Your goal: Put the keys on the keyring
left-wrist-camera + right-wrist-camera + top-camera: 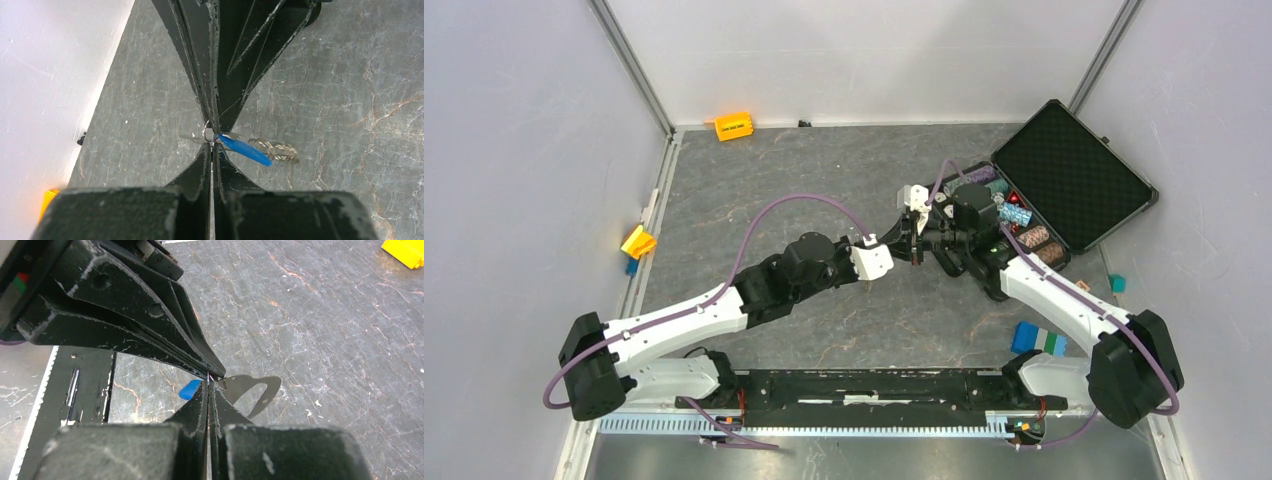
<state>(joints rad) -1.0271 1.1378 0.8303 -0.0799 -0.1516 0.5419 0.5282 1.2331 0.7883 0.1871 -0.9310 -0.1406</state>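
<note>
Shows left claw (pixel 212 150) and right claw (pixel 207 387) clamped fully shut, tip against tip, just left of the open case (pixel 1074 170); puts the keyring (pixel 206 134) right at those tips, blue key (pixel 244 150) on one side, silver key (pixel 269 386) on the other; cannot tell which claw grips it.

Grey marbled table (pixel 824 180). Orange block (pixel 733 126) at far edge, toward the left corner. Yellow block (pixel 638 241) on left edge, small blue piece (pixel 630 266) just beside it. Open black case (pixel 1069 170) at far right corner, chips inside. Teal cube (pixel 1118 284) at right edge. Blue-green-white block (pixel 1038 339) near the right near corner.
</note>
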